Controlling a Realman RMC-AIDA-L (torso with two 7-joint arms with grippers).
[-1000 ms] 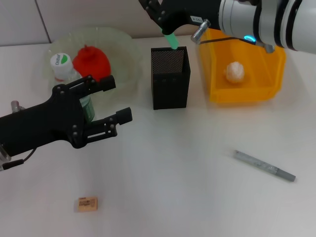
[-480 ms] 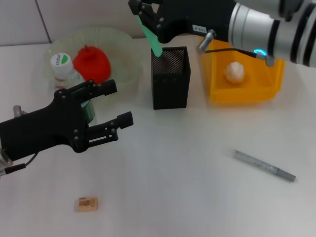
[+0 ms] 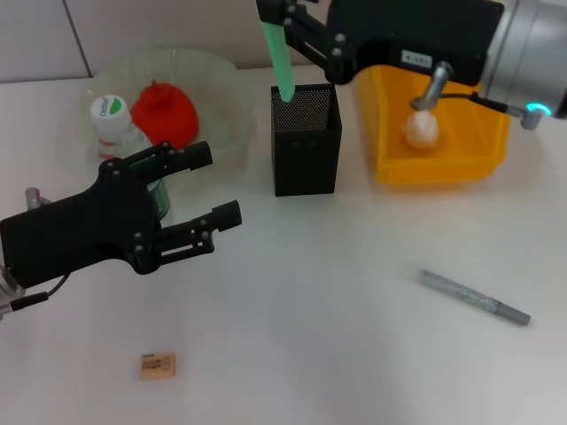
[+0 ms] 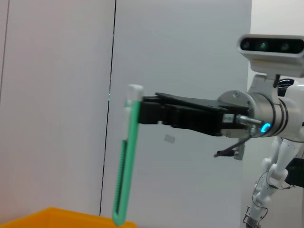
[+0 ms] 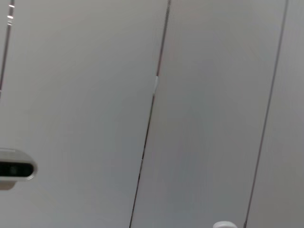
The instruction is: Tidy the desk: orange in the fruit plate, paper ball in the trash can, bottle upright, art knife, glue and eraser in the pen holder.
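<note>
My right gripper (image 3: pixel 280 19) is shut on the green art knife (image 3: pixel 282 57), which hangs nearly upright with its lower tip at the rear left rim of the black mesh pen holder (image 3: pixel 306 150). The left wrist view shows the art knife (image 4: pixel 126 161) in the right gripper (image 4: pixel 142 111) from the side. The orange (image 3: pixel 166 112) lies in the glass fruit plate (image 3: pixel 217 80). The bottle (image 3: pixel 113 124) stands upright beside it. My left gripper (image 3: pixel 208 186) hovers open and empty in front of the bottle. The paper ball (image 3: pixel 422 129) rests in the yellow trash can (image 3: pixel 443 164). The grey glue (image 3: pixel 474 297) and the eraser (image 3: pixel 157 365) lie on the table.
The white table (image 3: pixel 337 354) spreads between the eraser at front left and the glue at right. The yellow bin (image 4: pixel 61 217) edge shows low in the left wrist view. The right wrist view holds mostly grey wall panels (image 5: pixel 204 109).
The right gripper has swung the art knife from a leftward tilt to nearly upright, its lower tip still by the pen holder's rim. The left arm has barely moved.
</note>
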